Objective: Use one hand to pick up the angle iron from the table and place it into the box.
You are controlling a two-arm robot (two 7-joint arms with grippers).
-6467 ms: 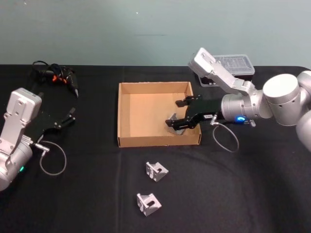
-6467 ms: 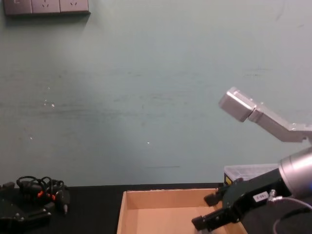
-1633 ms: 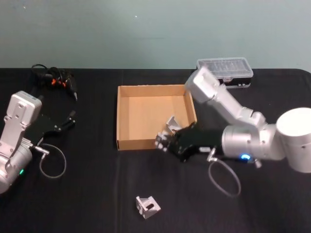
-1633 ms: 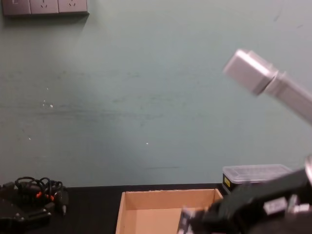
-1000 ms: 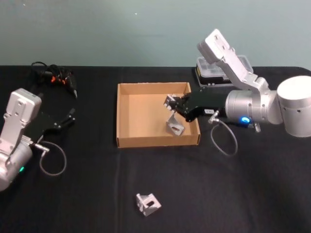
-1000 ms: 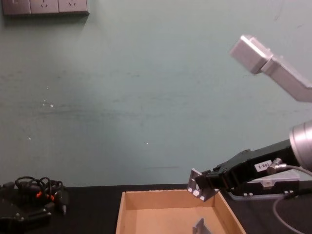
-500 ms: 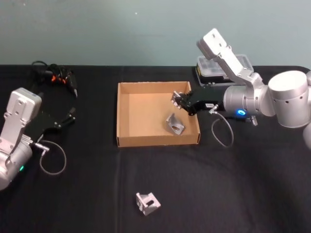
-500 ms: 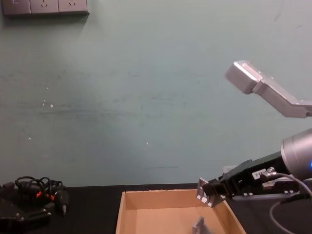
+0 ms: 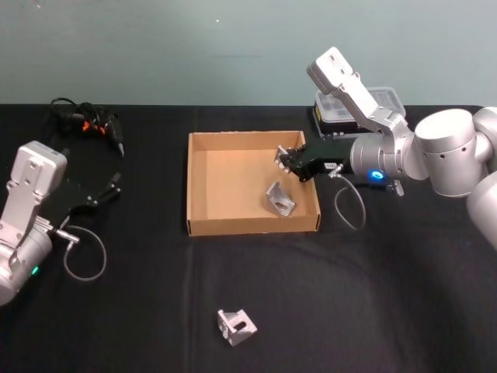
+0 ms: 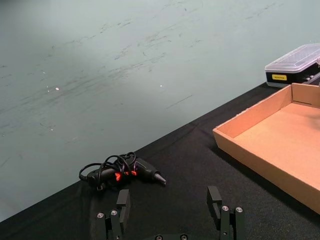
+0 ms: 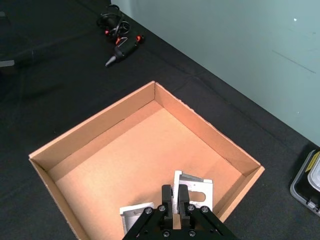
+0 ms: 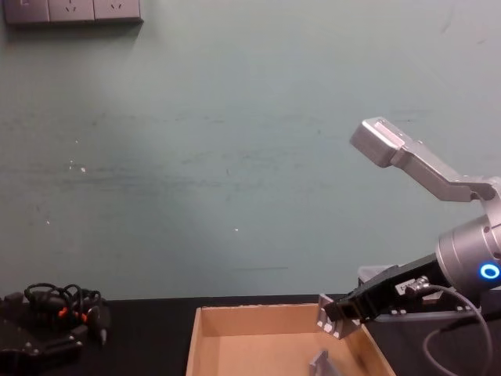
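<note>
1. Right gripper [image 9: 288, 162] reaches in from the right, above the right-hand part of the box [image 9: 189, 183], near its right wall.
2. Its fingers [image 11: 168, 196] are pressed together on an angle iron [image 12: 329, 315], which they pinch. From the chest view the piece hangs about level with the box rim, not touching the floor.
3. Second angle iron [image 9: 279, 198] lies on the box floor, towards the right front corner, just below the held one.
4. Third angle iron [image 9: 237, 327] sits on the table [image 9: 365, 311], well in front of the box and apart from it.
5. Left gripper [image 10: 169, 195] is parked at the table's left side, fingers spread wide with nothing between them.
6. Black glue gun with its cable coiled lies at the far left. The clear-lidded plastic case [image 9: 382, 101] stands behind the right arm, beside the box's far right corner.
</note>
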